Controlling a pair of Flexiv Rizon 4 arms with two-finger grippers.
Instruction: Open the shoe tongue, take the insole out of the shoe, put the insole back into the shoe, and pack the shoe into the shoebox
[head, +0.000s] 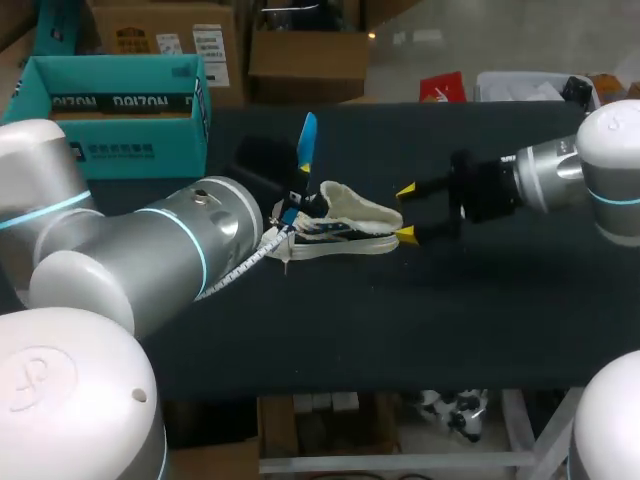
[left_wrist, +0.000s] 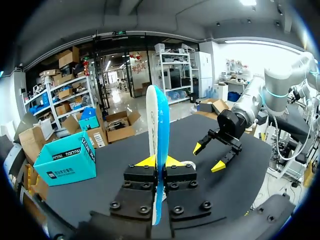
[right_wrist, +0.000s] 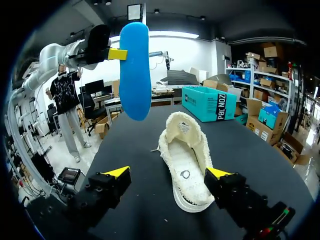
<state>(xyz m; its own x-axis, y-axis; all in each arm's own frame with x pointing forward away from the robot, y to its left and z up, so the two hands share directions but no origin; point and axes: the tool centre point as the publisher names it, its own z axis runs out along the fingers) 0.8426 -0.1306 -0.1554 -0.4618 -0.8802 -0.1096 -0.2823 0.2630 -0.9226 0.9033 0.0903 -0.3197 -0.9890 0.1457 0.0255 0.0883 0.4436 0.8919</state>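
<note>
I'm holding the insole (head: 307, 140) out of the shoe (head: 355, 210) in my left gripper (left_wrist: 159, 161), right gripper (head: 405, 212) hanging open; reinserting and boxing remain.

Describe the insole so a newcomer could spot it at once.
On the black table, find the cream shoe lying near the middle. Close above it, the left gripper pinches the insole, held upright and clear of the table. It is the only bright blue, flat, foot-shaped piece; the teal shoebox is a box standing apart.
</note>
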